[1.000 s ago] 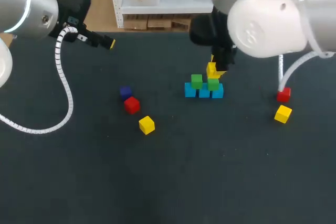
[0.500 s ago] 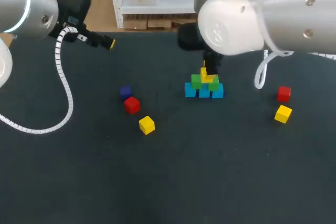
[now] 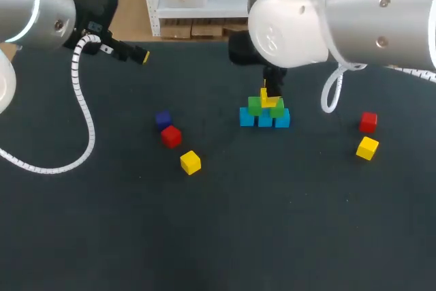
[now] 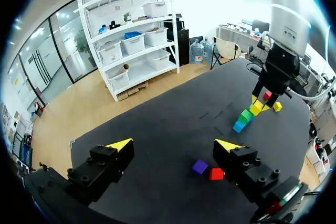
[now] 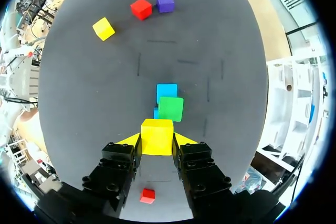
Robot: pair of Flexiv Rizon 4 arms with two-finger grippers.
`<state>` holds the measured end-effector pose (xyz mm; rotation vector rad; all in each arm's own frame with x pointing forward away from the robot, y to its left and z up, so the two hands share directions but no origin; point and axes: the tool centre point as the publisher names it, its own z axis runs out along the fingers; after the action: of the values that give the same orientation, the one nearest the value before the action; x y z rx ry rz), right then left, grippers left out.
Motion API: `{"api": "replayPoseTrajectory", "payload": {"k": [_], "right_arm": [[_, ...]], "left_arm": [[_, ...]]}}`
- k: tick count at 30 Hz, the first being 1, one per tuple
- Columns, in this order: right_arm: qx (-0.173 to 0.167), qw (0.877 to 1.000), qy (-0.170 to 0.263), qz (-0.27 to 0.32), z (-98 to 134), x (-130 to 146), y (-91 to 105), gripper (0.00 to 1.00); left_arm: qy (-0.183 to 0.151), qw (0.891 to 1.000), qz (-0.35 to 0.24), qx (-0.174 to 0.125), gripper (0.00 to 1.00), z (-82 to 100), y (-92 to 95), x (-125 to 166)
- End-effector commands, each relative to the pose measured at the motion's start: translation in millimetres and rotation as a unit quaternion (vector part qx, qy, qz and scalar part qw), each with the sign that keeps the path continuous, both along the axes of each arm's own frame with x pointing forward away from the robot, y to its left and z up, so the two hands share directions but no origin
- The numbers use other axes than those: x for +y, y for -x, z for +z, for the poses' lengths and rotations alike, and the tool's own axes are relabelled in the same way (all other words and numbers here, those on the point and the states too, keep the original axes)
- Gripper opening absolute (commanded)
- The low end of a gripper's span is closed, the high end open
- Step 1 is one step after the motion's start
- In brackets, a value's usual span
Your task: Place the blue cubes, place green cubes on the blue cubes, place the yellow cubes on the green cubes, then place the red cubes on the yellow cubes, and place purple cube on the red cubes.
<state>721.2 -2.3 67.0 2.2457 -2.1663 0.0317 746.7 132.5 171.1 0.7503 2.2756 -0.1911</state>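
We see a dark table carrying a row of blue cubes near its middle. Toward our left, a purple cube sits just beside a red cube, with a yellow cube near them. At our right, a second red cube lies near a second yellow cube.

A table with a dark, matte top, close to black, carries everything; its far edge runs straight across the head view. Toward the middle of the top lie faint short line marks, some lengthwise, some crosswise, set apart from one another like broken sides of a rectangle. The left wrist view shows a few of them
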Motion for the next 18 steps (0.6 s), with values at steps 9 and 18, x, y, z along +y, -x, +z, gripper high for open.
{"api": "replayPoseTrajectory", "payload": {"k": [9,18], "right_arm": [[0.002,1.000,-0.009,-0.006,-1,1,-6.6,0.00],[0.005,1.000,-0.012,-0.009,-5,4,-12.1,0.00]], "left_arm": [[0.002,1.000,-0.003,0.000,1.00,-0.1,-0.4,1],[0.002,1.000,-0.003,0.000,1.00,-0.1,-0.4,1]]}}
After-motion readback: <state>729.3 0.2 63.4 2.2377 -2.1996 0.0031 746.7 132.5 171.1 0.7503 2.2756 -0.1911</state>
